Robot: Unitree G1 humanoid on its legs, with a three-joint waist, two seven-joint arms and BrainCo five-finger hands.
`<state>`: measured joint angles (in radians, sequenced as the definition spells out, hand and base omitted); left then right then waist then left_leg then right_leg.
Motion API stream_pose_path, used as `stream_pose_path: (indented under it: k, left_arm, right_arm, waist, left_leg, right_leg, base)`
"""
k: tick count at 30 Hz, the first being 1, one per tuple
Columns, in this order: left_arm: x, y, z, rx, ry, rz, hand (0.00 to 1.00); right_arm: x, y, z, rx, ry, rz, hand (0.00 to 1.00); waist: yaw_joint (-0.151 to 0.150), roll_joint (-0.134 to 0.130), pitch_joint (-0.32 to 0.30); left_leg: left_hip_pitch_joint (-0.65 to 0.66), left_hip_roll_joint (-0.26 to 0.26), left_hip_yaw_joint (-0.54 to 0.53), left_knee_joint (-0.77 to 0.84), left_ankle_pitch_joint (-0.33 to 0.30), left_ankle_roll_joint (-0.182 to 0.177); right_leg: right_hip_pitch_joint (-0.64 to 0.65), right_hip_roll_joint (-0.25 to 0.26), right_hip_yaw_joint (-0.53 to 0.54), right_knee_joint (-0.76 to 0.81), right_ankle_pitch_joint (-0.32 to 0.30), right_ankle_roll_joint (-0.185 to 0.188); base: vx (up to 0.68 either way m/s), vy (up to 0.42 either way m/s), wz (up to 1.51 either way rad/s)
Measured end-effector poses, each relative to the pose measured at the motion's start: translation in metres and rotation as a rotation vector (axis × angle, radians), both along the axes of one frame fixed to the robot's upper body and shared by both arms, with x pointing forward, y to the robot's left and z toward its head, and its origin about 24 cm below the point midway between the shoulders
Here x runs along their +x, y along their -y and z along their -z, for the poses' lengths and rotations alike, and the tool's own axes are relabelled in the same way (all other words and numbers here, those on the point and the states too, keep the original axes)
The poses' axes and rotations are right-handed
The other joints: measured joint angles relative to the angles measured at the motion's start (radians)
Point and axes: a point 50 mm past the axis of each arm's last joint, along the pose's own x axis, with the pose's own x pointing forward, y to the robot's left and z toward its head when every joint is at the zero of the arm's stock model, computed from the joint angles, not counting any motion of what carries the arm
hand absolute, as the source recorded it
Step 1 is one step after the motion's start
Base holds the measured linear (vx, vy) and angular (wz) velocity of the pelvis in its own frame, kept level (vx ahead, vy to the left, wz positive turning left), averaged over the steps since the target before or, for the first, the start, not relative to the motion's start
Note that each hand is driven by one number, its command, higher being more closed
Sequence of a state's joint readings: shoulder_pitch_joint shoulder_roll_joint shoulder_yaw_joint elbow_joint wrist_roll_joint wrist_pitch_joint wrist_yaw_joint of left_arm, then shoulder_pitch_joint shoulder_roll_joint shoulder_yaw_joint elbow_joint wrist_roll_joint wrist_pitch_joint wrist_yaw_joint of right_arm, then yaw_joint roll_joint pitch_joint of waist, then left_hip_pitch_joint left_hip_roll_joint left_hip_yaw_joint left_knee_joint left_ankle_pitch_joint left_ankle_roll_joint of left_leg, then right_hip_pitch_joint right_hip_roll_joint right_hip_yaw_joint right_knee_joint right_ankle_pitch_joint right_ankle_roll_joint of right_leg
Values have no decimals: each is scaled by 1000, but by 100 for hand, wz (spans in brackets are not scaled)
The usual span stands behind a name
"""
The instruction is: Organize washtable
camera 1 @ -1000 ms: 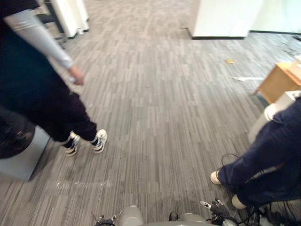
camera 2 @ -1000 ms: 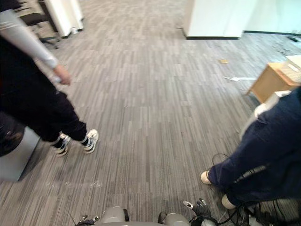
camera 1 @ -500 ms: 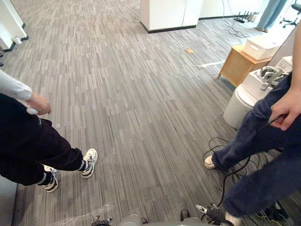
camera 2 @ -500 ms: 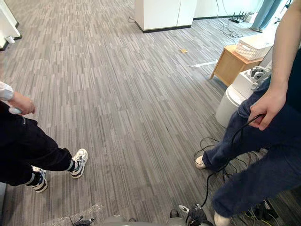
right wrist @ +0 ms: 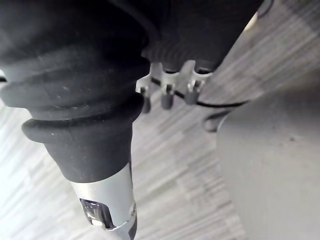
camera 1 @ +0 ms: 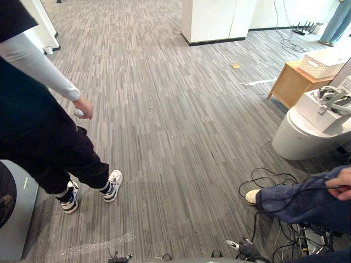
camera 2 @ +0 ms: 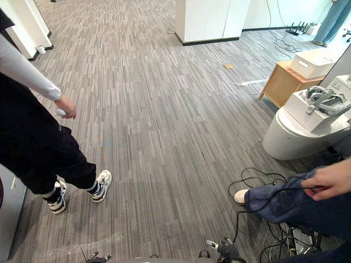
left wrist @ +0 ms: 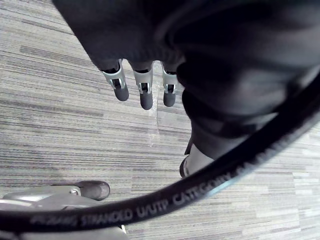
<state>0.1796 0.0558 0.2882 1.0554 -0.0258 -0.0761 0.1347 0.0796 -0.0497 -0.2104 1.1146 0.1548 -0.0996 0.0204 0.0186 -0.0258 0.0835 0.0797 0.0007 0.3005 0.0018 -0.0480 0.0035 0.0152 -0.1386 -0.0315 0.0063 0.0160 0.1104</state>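
Note:
My left hand [left wrist: 146,95] hangs beside me over grey striped carpet [camera 1: 175,126], its fingers straight and holding nothing. It also peeks in at the lower edge of the left eye view [camera 1: 118,257]. My right hand [right wrist: 167,90] hangs the same way, fingers relaxed and thumb [right wrist: 107,210] apart, nothing in it. In the left eye view the right hand [camera 1: 244,251] sits low, near loose black cables [camera 1: 269,181] on the floor.
A person [camera 1: 38,126] in dark trousers stands at the left beside a grey washing machine. Another person's leg [camera 1: 307,200] is at the right, hand [camera 2: 334,181] on a cable. A white rounded unit [camera 1: 307,129], a wooden side table [camera 1: 293,82] and a white cabinet [camera 1: 216,19] stand beyond.
The camera has swung, so the whole scene has shifted. The person at the left has stepped closer in; the person at the right has dropped lower, still holding the cable.

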Motion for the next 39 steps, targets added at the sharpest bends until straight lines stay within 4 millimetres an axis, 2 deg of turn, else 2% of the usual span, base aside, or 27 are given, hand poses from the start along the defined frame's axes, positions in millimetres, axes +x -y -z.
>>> stream_pose_path:
  k: [3, 5, 7, 9, 11, 12, 13, 15, 16, 17, 18, 19, 20, 22, 23, 24, 25, 26, 28, 31, 33, 34, 35, 36, 37, 38, 39]
  left_arm:
    - [0, -3, 0, 3, 5, -24, 0]
    - [-1, -3, -1, -3, 18, -74, 0]
    - [-8, -8, -2, 6, 25, -148, 0]
    - [-16, -9, -3, 9, 25, -190, 0]
    - [-21, -6, -2, 1, 15, -213, 0]
    - [-20, -5, -2, 1, 17, -214, 0]
    - [-14, -5, -3, -1, 33, -210, 0]
    - [-14, 4, -1, -26, 33, -218, 0]
    - [-19, 22, 2, -70, 25, -242, 0]
    - [-16, 18, 2, -63, 41, -244, 0]
    - [-17, 7, 0, -35, 45, -244, 0]
    - [-19, 4, -1, -25, 44, -244, 0]
    - [-22, 1, -1, -19, 36, -251, 0]
    - [-34, -1, 0, -16, 1, -251, 0]
    - [-40, -8, -2, 2, -14, -246, 0]
    - [-40, -11, -2, 7, -25, -241, 0]
    - [-37, -11, -2, 6, -23, -227, 0]
    - [-34, -15, -2, 14, -26, -180, 0]
    - [-26, -15, -3, 16, -19, -142, 0]
    - [-8, -13, -3, 11, 19, -114, 0]
    - [8, -4, -4, -9, 56, -99, 0]
    - [16, 6, -3, -31, 73, -87, 0]
    - [19, 10, -3, -38, 83, -84, 0]
    - [20, 12, -3, -39, 88, -83, 0]
    - [21, 11, -3, -36, 91, -94, 0]
    - [17, 13, -2, -44, 86, -122, 0]
    - [14, 11, -2, -40, 81, -139, 0]
  right_arm:
    - [0, -1, 0, 3, 3, 6, 0]
    - [0, 2, -1, 0, 10, 28, 0]
    - [1, 2, -1, 1, 13, 28, 0]
    - [-3, 3, 0, -4, -1, 24, 0]
    - [-5, 7, 0, -16, -6, 21, 0]
    - [-4, 9, -1, -20, -5, 19, 0]
    - [0, 9, -1, -21, 1, 14, 0]
    - [3, 23, -5, -60, 8, 5, 0]
    - [9, 42, -11, -108, 31, 2, 0]
    - [17, 40, -13, -109, 52, -1, 0]
    - [7, 33, -9, -87, 32, 15, 0]
    - [3, 30, -7, -77, 18, 21, 0]
    - [-8, 28, -3, -67, -18, 31, 0]
    - [-24, 24, 2, -41, -70, 72, 0]
    - [-33, 16, 4, -17, -94, 82, 0]
    - [-38, 11, 6, 2, -103, 112, 0]
    - [-39, 10, 6, 7, -103, 123, 0]
    - [-42, 8, 7, 12, -108, 127, 0]
    - [-44, 7, 7, 9, -115, 106, 0]
    - [-39, 10, 5, -11, -88, 88, 0]
    - [-43, 15, 3, -25, -90, 91, 0]
    - [-45, 20, 2, -40, -91, 94, 0]
    - [-49, 20, 2, -40, -100, 98, 0]
    - [-51, 19, 3, -37, -106, 100, 0]
    - [-57, 15, 3, -29, -120, 103, 0]
    - [-60, 16, 3, -31, -127, 102, 0]
    - [-60, 18, 3, -35, -122, 100, 0]
  waist:
    - [-5, -3, 5]
    - [-4, 19, 29]
    - [0, 18, 42]
    - [23, 4, 56]
    - [40, 1, 61]
    - [49, 1, 69]
    - [53, -11, 87]
    - [51, 36, 101]
    - [59, 127, 91]
    - [62, 107, 109]
    - [51, 50, 109]
    - [52, 23, 100]
    - [58, 6, 99]
    - [55, -11, 69]
    - [55, -50, 59]
    - [49, -66, 59]
    - [47, -66, 59]
    - [41, -53, 65]
    - [28, -54, 63]
    - [-13, -26, 61]
    - [-24, 3, 67]
    - [-35, 40, 73]
    - [-37, 48, 74]
    - [-35, 47, 75]
    - [-35, 43, 75]
    - [-47, 52, 69]
    - [-54, 55, 65]
  left_leg:
    - [-31, 17, -8, 83, -37, 1]
    - [-116, 92, -50, 334, -165, -16]
    - [-188, 152, -58, 529, -205, -41]
    - [-284, 201, -54, 757, -156, -40]
    - [-301, 185, -68, 760, -115, -82]
    - [-317, 174, -68, 764, -91, -80]
    - [-350, 153, -67, 751, -109, -67]
    - [-339, 141, -83, 576, -163, -54]
    - [-351, 191, -73, 455, -155, -3]
    - [-358, 167, -57, 468, -171, -25]
    - [-358, 110, -44, 489, -187, -16]
    - [-372, 88, -38, 520, -206, -3]
    - [-418, 78, -35, 615, -266, 22]
    - [-391, 42, -13, 628, -306, 52]
    - [-353, -9, 5, 606, -332, 66]
    - [-318, -32, 12, 606, -352, 77]
    - [-297, -38, 11, 601, -361, 84]
    - [-233, -51, -6, 576, -377, 93]
    - [-126, -61, -25, 499, -378, 109]
    - [8, -59, -60, 354, -357, 104]
    - [80, -50, -79, 281, -356, 101]
    - [144, -34, -100, 223, -359, 91]
    - [169, -33, -103, 200, -358, 60]
    - [194, -34, -103, 190, -357, 51]
    - [239, -30, -107, 191, -368, 27]
    - [258, -1, -116, 238, -383, -2]
    - [257, 16, -117, 280, -382, -7]
  right_leg:
    - [20, 1, -19, 6, -4, -4]
    - [48, 38, -53, 52, -51, -28]
    - [48, 59, -79, 110, -99, -34]
    - [52, 69, -93, 171, -146, -36]
    - [52, 57, -61, 130, -143, -42]
    - [50, 49, -46, 111, -140, -46]
    - [46, 24, -22, 88, -137, -51]
    - [12, 9, 6, 59, -139, -47]
    - [-43, 61, 11, 163, -181, -19]
    - [-111, 47, 8, 376, -240, -7]
    - [-99, 16, 1, 507, -324, -22]
    - [-75, 4, -7, 514, -382, -40]
    - [-61, -22, -25, 503, -460, -8]
    - [-26, -66, -31, 510, -489, 27]
    - [-64, -101, 6, 679, -480, 16]
    - [-127, -117, 37, 869, -408, -15]
    - [-155, -120, 48, 943, -349, -15]
    - [-203, -119, 58, 1065, -237, -31]
    - [-249, -94, 21, 1170, -276, -64]
    - [-373, -21, -93, 1041, -361, -75]
    - [-445, 30, -132, 840, -350, -83]
    - [-483, 72, -136, 618, -283, -92]
    - [-491, 91, -136, 476, -210, -98]
    - [-498, 96, -137, 392, -164, -107]
    - [-509, 113, -135, 341, -80, -148]
    - [-506, 129, -127, 384, 46, -208]
    - [-502, 120, -132, 411, 79, -191]
  base:
    - [-31, -29, 18]
    - [-38, -40, 39]
    - [-67, 12, 46]
    - [-92, 2, 29]
    - [-23, 20, -14]
    - [29, 83, -22]
    - [12, 139, -24]
    - [-34, 197, -35]
    - [9, 202, -40]
    - [74, 168, -4]
    - [113, 94, 31]
    - [102, 36, 35]
    - [94, 117, 18]
    - [168, 195, 1]
    - [437, 202, -8]
    - [398, 139, -6]
    - [471, 209, 7]
    - [421, 161, 3]
    - [465, 155, 6]
    - [398, 114, 24]
    - [507, 91, 42]
    - [605, 62, 52]
    - [614, 46, 50]
    - [664, 9, 35]
    - [705, -38, 45]
    - [900, -80, 49]
    - [769, -91, 43]
